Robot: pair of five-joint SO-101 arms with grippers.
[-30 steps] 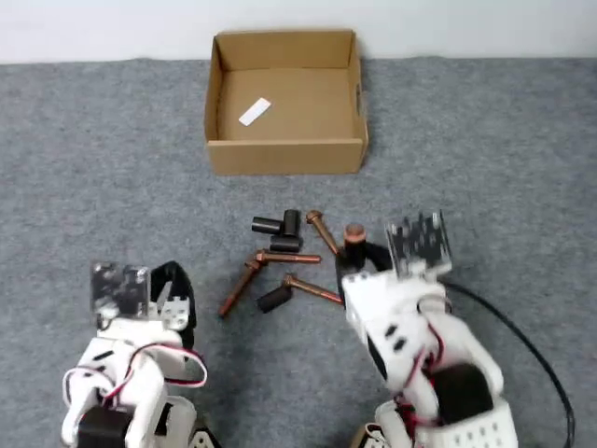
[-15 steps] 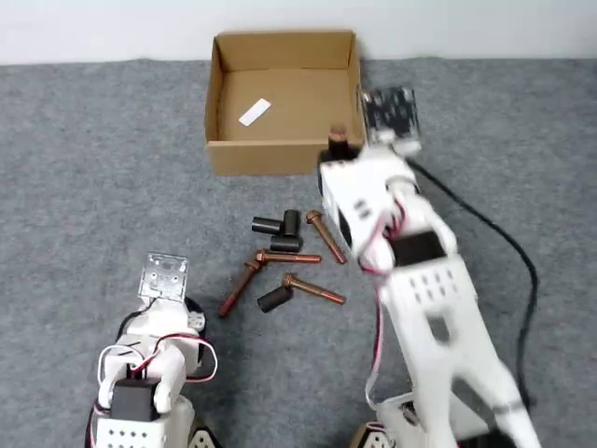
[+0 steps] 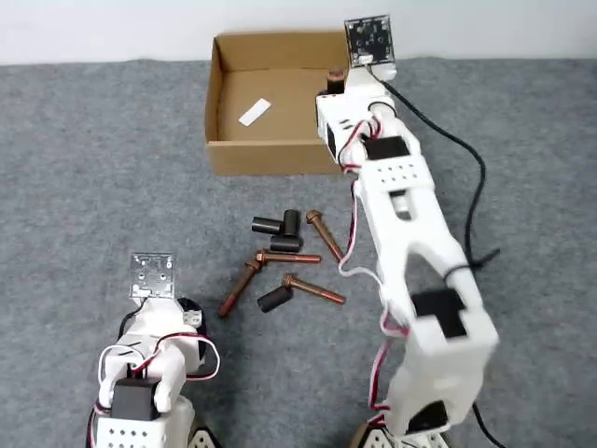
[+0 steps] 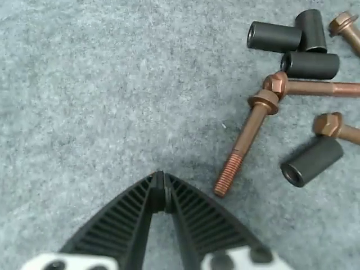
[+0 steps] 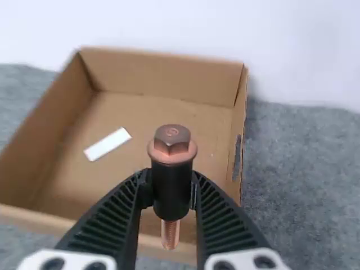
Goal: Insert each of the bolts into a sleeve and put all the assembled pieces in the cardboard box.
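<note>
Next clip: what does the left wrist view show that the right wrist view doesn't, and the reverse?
Left wrist view's own: the left claw, shut and empty, near loose bolts and black sleeves lying on the floor covering.
Right wrist view's own: the right claw shut on an assembled piece, a bolt seated in a sleeve, with the cardboard box and a white slip beyond.
Shared: grey carpet.

Grey carpet-like table cover point(image 3: 84, 187) meets a plain white wall point(image 3: 103, 28).
</note>
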